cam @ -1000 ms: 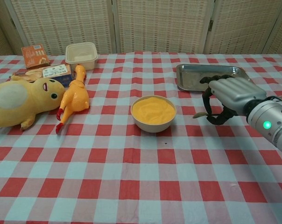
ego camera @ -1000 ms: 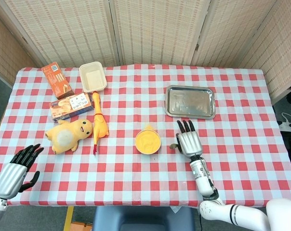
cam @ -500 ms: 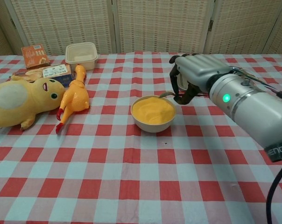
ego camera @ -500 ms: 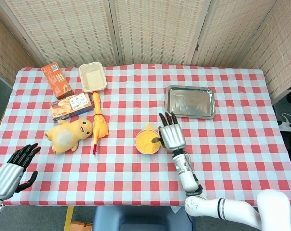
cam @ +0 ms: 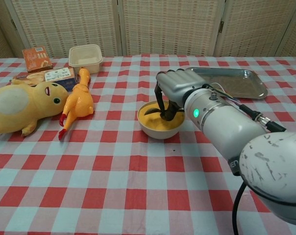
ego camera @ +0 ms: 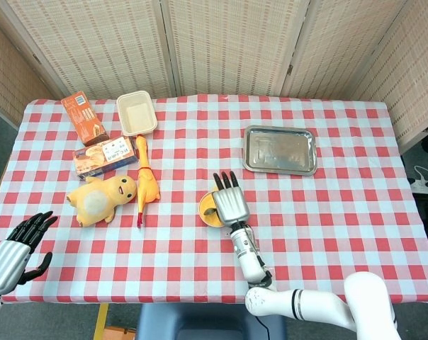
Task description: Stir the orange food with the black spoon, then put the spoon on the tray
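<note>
While right hand (cam: pixel 171 93) grips black spoon (cam: pixel 166 113) dipped in orange food (cam: pixel 155 120), steel tray (cam: pixel 236 81) well apart behind, left hand (ego camera: pixel 15 244) spread, holding nothing.

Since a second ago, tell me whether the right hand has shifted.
Yes. The right hand has moved left in the head view, from beside the tray's near edge to over the bowl of orange food.

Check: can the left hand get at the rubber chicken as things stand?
Not directly. The left hand is open at the near left table edge, holding nothing, but the yellow plush lies between it and the rubber chicken.
</note>
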Tool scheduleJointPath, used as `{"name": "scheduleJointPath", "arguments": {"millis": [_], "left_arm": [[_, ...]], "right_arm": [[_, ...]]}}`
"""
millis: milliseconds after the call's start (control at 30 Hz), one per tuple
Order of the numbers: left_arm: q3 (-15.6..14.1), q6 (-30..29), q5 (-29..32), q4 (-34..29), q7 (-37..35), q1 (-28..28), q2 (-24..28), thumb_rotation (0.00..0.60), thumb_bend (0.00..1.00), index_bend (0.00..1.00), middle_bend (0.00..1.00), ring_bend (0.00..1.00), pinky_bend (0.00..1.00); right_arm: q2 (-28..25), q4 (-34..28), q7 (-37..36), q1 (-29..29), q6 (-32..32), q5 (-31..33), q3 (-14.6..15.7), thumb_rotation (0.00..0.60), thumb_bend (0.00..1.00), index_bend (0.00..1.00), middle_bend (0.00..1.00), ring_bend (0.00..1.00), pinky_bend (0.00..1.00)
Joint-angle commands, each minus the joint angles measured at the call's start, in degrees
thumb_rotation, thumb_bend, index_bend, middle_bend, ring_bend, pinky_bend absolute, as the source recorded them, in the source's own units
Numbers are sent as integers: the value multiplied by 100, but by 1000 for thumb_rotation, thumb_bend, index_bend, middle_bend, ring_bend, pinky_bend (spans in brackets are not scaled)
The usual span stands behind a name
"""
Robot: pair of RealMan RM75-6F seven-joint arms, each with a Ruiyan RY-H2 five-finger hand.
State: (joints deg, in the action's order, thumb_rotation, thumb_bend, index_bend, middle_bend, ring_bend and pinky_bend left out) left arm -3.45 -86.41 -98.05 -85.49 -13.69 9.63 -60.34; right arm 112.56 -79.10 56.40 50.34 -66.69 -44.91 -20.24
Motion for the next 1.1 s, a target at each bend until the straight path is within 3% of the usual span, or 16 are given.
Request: {"name": "scheduleJointPath", "arguments": {"millis": [33, 467, 733, 1100], "left_arm": [[-9, 8, -23, -9, 20, 7, -3, 600, 512, 0, 0, 0, 124], [-11, 27, -18, -43, 105, 12, -18, 600, 511, 0, 0, 0, 124], [-2, -16, -14, -31, 62, -2, -13, 600, 512, 0, 0, 0, 125], [-8, -4, -6, -33, 109, -8, -18, 600, 513, 0, 0, 0, 126]], "right_arm": [[-40, -39, 89, 17, -54, 77, 38, 600, 283, 591, 68, 0, 16], [-194, -163, 174, 43, -100, 297, 197, 600, 288, 567, 68, 0, 16], [-263, -296, 163, 54, -171, 271, 315, 600, 290, 365, 67, 0, 16], [-817, -888, -342, -254, -362, 67, 370, 600, 290, 365, 67, 0, 15]]}}
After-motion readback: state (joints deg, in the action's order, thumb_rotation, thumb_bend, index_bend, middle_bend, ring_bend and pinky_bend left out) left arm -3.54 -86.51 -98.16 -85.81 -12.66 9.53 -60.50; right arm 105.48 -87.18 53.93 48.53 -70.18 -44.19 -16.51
